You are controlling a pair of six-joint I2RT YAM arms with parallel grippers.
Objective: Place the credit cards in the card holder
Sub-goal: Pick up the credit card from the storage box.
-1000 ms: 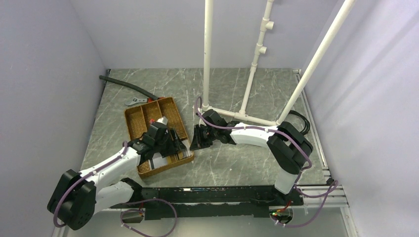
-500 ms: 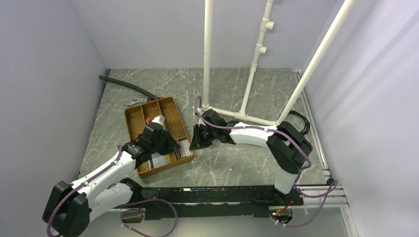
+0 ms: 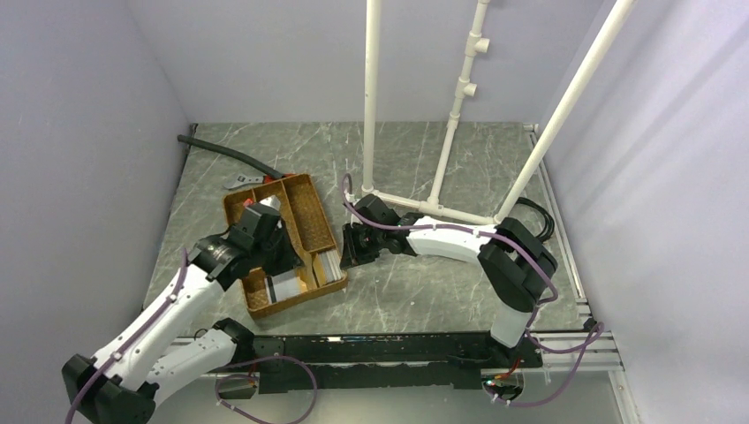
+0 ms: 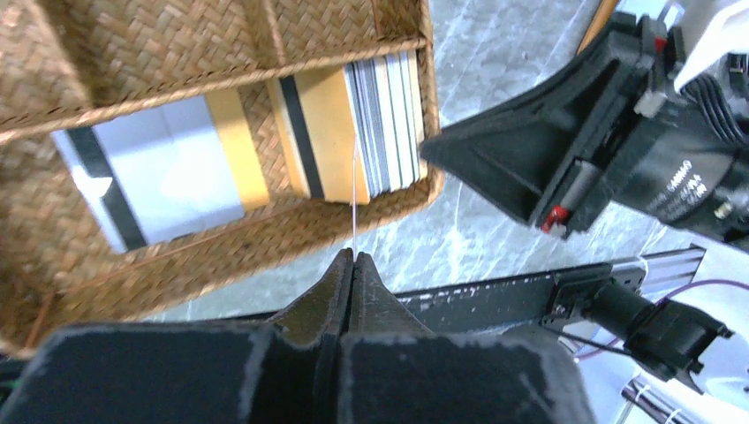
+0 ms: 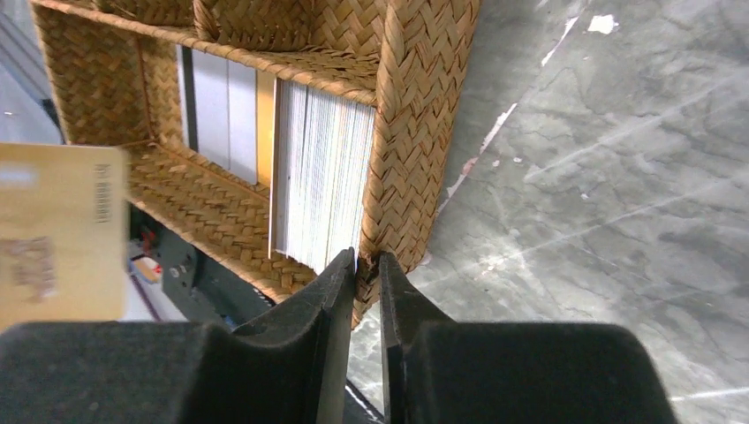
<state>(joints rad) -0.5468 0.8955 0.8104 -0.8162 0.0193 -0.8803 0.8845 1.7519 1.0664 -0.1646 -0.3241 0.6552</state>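
The left arm is stretching from the near-left corner over the brown woven divided tray (image 3: 305, 208). Its left gripper (image 4: 353, 256) is pinching a thin card (image 4: 353, 208), seen edge-on. The right arm is folding back leftward, and the right gripper (image 5: 367, 258) is nipping the tray's outer wall. Everything is resting on a grey marbled table (image 5: 601, 177) between pale lilac walls (image 3: 79, 132). A stack of white and grey credit cards (image 5: 322, 185) is standing on edge in the tray's near compartment, beside a flat light-blue card (image 4: 159, 168).
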